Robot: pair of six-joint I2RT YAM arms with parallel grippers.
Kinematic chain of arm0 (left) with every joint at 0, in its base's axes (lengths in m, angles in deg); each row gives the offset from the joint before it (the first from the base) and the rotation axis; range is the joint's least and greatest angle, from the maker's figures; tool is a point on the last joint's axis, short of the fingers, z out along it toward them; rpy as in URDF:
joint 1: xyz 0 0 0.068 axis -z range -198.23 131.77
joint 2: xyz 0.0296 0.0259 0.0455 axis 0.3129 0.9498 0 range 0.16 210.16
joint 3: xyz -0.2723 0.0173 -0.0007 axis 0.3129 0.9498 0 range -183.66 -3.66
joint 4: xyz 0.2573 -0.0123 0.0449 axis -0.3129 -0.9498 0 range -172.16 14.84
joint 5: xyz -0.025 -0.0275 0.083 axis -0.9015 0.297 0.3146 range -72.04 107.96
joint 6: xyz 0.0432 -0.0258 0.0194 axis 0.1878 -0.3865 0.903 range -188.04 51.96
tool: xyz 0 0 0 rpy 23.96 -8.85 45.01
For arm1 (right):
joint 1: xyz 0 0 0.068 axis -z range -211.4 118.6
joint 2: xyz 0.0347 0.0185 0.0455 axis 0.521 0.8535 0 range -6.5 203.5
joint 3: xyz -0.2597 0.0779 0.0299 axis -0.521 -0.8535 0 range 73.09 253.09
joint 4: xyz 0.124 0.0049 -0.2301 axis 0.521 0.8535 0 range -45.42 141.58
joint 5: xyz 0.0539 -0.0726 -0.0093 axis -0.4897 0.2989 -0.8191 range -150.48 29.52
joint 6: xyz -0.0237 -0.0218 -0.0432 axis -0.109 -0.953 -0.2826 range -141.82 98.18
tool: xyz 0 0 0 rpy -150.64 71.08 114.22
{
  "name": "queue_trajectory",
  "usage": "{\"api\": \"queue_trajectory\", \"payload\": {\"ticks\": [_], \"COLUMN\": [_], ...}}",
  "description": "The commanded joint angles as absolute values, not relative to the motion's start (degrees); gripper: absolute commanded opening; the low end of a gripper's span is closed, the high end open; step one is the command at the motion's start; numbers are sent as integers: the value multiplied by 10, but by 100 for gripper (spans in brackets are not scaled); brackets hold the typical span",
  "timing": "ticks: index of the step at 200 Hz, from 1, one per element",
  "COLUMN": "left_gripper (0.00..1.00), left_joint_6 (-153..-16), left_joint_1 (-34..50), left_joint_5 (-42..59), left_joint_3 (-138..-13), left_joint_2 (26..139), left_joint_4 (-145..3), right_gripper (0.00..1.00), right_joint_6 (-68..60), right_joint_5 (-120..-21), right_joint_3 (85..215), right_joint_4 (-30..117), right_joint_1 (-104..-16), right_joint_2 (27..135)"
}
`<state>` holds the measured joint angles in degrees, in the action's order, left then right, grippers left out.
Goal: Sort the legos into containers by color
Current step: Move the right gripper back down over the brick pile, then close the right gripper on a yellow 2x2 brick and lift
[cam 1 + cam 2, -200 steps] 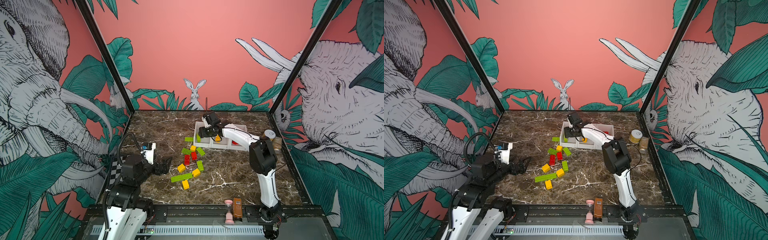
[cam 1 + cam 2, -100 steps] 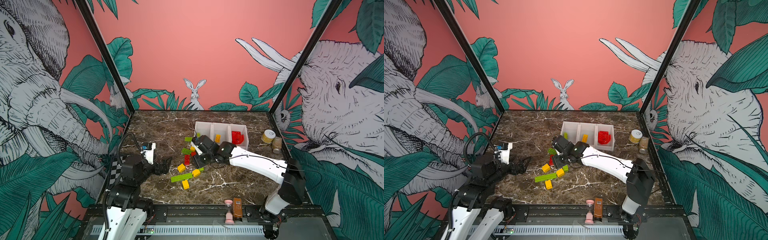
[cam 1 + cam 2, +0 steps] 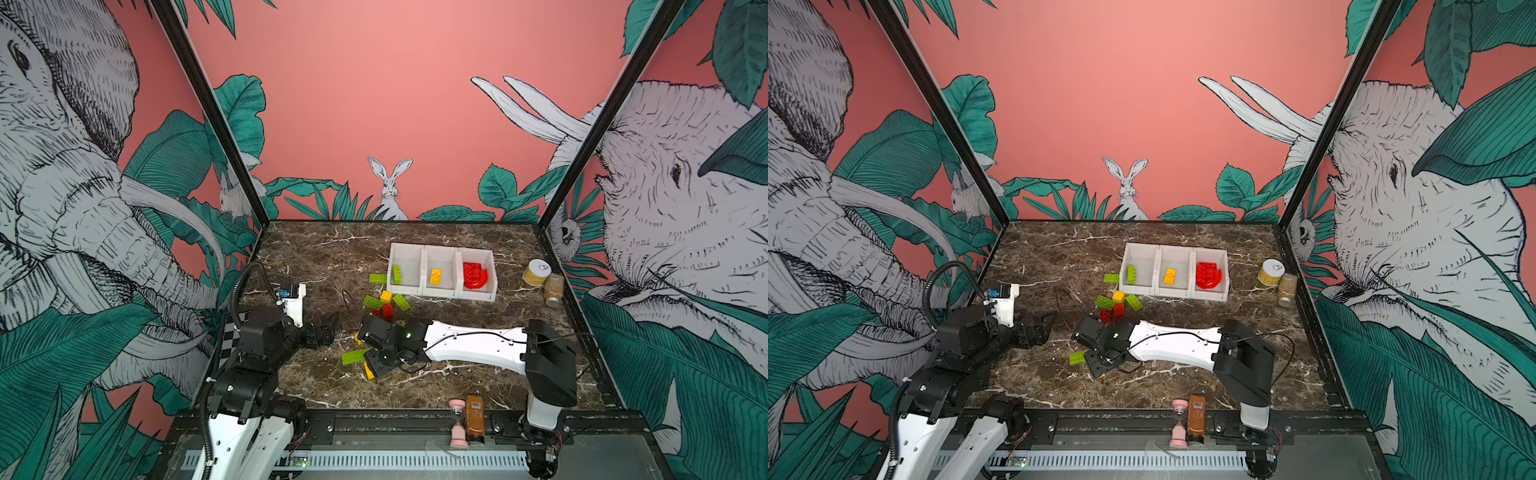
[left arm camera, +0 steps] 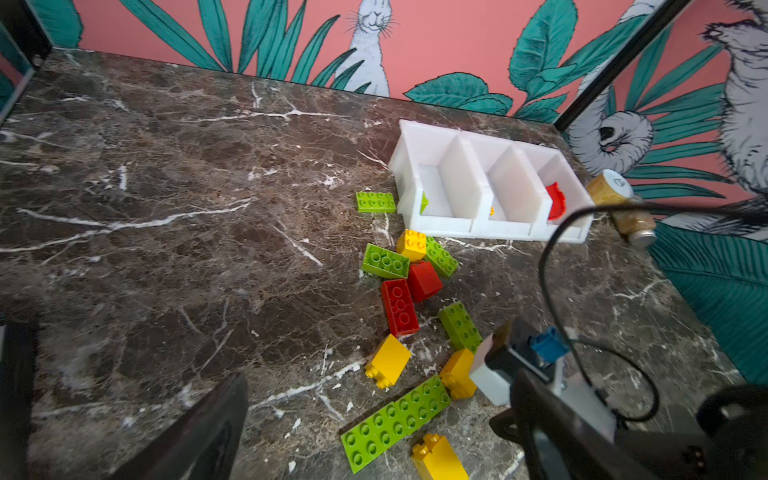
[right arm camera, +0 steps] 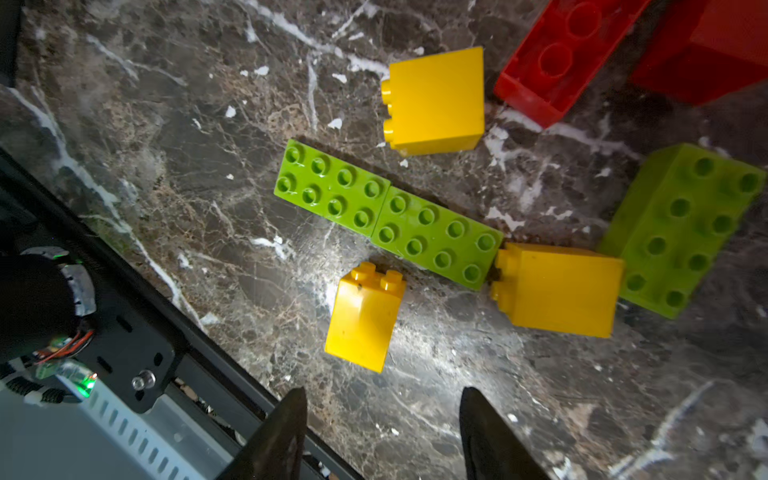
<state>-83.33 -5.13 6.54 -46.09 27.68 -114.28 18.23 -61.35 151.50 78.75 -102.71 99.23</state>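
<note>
Loose legos lie in front of three joined white containers: a green, yellow and red cluster and a long green strip of two bricks end to end. The bins hold a green brick, a yellow brick and a red arch. My right gripper hovers open and empty just short of a small yellow brick, with the green strip beyond it. My left gripper rests open and empty left of the pile; both of its fingers show in the left wrist view.
One green brick lies outside against the left bin. A yellow jar and a small spice bottle stand at the right wall. A pink hourglass and brown bottle sit on the front rail. The right forearm spans the front right.
The right arm swung from above the bins back and down to the front of the pile. A yellow brick now lies in the middle bin. The left arm has not moved.
</note>
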Motion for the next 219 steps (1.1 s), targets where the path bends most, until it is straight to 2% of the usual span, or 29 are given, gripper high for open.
{"api": "queue_trajectory", "payload": {"ticks": [1, 51, 107, 183, 219], "left_gripper": [99, 99, 99, 99, 99], "left_joint_6": [-840, -851, -862, -852, -847], "left_joint_1": [-49, -50, -50, -50, -50], "left_joint_5": [99, 150, 148, 120, 100], "left_joint_3": [-475, -478, -480, -472, -464], "left_joint_2": [279, 234, 216, 201, 208], "left_joint_4": [-1171, -1184, -1198, -1189, -1179], "right_gripper": [57, 55, 52, 36, 32], "right_joint_6": [201, 220, 216, 208, 206], "right_joint_5": [-611, -625, -629, -610, -609], "right_joint_3": [1534, 1543, 1557, 1548, 1532], "right_joint_4": [771, 756, 755, 761, 740], "right_joint_1": [-1037, -1038, -1038, -1038, -1037], "right_joint_2": [1014, 1055, 1085, 1082, 1063]}}
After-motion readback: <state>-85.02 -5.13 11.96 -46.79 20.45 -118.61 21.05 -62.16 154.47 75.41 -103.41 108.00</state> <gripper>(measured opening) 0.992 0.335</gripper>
